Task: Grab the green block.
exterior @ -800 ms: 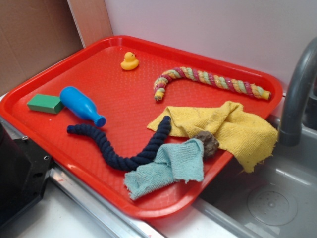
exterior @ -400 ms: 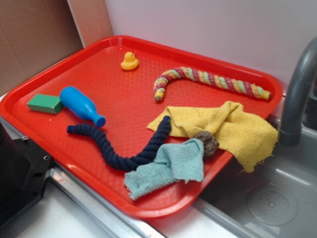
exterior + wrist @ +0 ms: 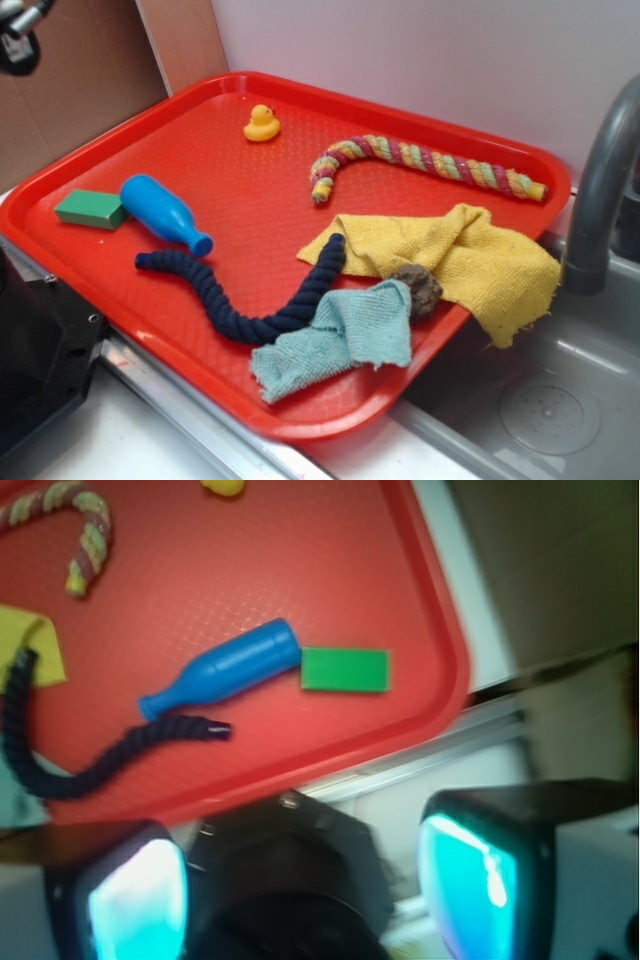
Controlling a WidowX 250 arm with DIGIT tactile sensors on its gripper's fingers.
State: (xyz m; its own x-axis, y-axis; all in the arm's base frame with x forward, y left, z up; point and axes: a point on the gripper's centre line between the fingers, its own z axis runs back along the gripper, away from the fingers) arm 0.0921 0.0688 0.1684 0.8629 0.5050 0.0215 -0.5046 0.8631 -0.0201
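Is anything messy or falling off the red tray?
Yes. The yellow cloth droops over the red tray edge toward the sink, and the blue bottle lies tipped on its side beside the green block.

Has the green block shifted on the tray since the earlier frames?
No. The green block lies beside the blue bottle's base near the tray's left rim, as before.

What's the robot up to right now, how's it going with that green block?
Gripper open, holding nothing, high off the tray. Green block untouched at tray's edge. Blue bottle lying tight against it.
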